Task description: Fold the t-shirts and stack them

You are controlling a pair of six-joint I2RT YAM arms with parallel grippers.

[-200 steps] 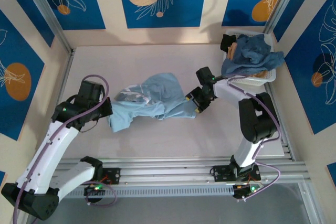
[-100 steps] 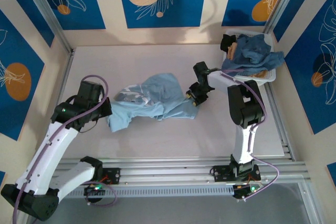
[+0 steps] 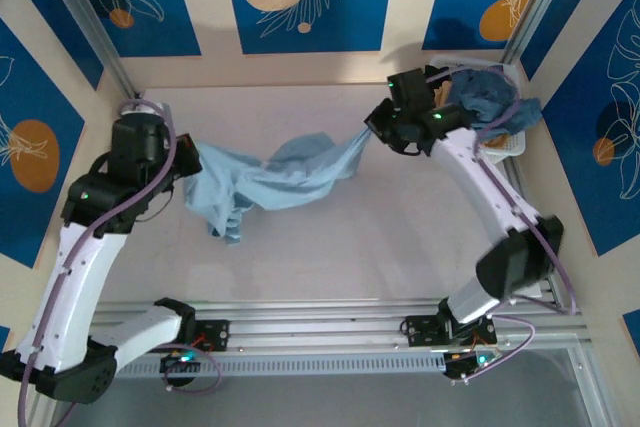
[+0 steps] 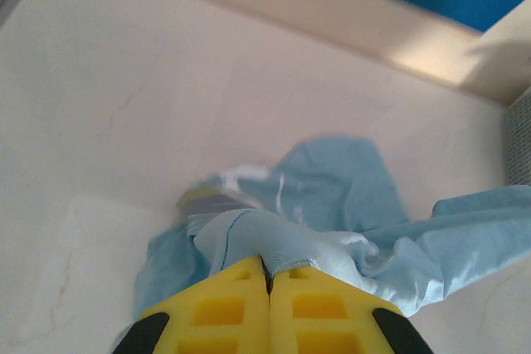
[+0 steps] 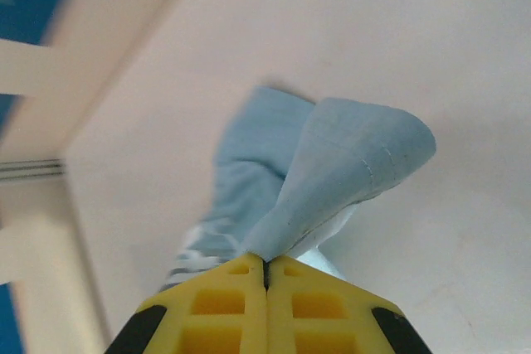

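Left of the white basket (image 3: 503, 150), we see the pale t-shirt (image 3: 290, 172) slung between the left gripper (image 3: 186, 161) and right gripper (image 3: 375, 131), each clamped on a bunched edge. We judge that uneven pulling could slip a pinch, dropping it crumpled.

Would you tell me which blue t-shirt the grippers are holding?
The pale sky-blue cloth t-shirt, stretched between the left gripper and right gripper; the darker dusty-blue t-shirt lies in the white slatted basket.
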